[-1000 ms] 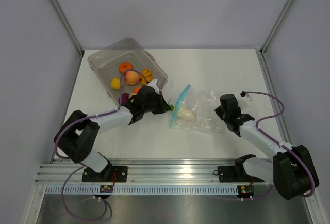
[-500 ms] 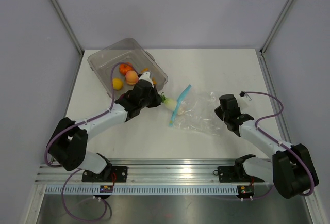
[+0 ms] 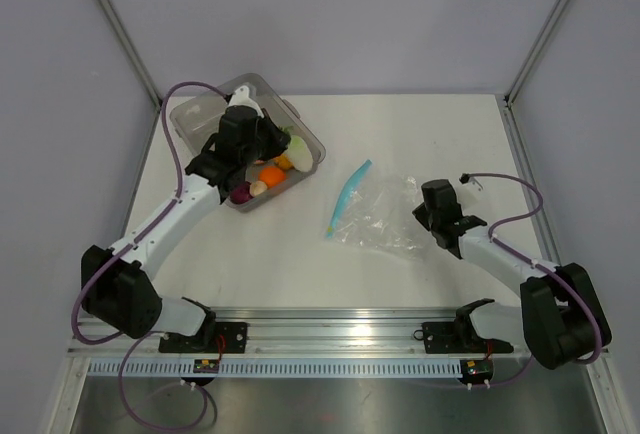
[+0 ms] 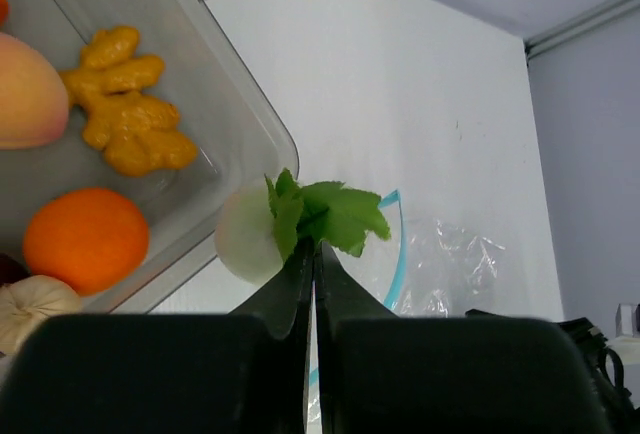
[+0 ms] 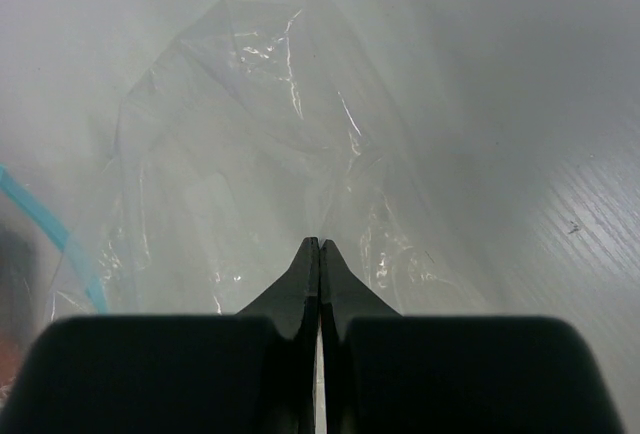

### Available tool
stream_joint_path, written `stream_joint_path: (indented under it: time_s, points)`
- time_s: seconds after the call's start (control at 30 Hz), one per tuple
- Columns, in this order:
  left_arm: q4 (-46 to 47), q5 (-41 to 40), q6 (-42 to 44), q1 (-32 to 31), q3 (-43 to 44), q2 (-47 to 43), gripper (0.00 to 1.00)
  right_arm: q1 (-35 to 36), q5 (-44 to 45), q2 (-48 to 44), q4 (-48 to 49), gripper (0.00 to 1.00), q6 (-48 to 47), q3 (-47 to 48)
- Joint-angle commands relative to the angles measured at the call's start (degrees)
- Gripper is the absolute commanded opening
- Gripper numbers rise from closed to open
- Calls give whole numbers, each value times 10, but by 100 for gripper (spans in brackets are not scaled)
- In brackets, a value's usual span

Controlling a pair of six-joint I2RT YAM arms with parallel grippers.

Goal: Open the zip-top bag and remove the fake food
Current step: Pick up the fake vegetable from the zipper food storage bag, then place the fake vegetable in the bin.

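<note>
My left gripper (image 3: 287, 146) hangs over the near right corner of the clear tub, shut on the green leaves of a white toy turnip (image 4: 248, 244); in the left wrist view the left gripper (image 4: 314, 250) pinches just under the leaves. The zip-top bag (image 3: 385, 219) lies flat on the table with its light-blue zip strip (image 3: 347, 197) at its left, and I see no food in it. My right gripper (image 3: 423, 216) is shut on the bag's right part (image 5: 250, 134). An orange (image 4: 85, 239), a ginger root (image 4: 130, 114), a peach (image 4: 25, 89) and a garlic (image 4: 35, 304) lie in the tub.
The rigid clear tub (image 3: 190, 114) stands at the back left, tilted to the table edges, with a purple toy (image 3: 240, 193) at its near corner. Metal posts and grey walls bound the table on three sides.
My left gripper has carried the white turnip from beside the bag's mouth up and left to the tub. The bag now lies flatter. The right gripper has hardly moved.
</note>
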Motion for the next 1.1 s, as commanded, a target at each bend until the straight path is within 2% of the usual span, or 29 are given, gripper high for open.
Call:
stream_joint_path:
  time_s: [0.0,0.13,0.33,0.47,0.73,0.8,0.87,0.9,1.0,1.07]
  points:
    - [-21,10,4,28,46,-25,0,-3,7,11,20,0,-14,31]
    - [-22,19,8,80,63,-21,0,-4,5,9,23,0,-14,30]
    - [-39,-5,69,108,124,37,0,-4,12,5,25,0,-17,33]
    - [-40,-13,69,126,141,72,0,-4,23,12,21,0,-23,40]
    - [-8,28,42,167,125,129,0,-4,38,29,12,0,-24,60]
    - [0,37,36,169,118,143,14,-4,37,30,9,0,-26,63]
    - [3,37,29,170,110,145,45,-4,38,28,9,0,-25,62]
    - [6,37,27,170,108,145,55,-4,38,27,9,0,-25,61]
    - [2,34,19,170,102,136,71,-4,43,24,9,0,-29,63]
    - [-1,32,18,170,95,118,75,-6,52,24,11,0,-25,63]
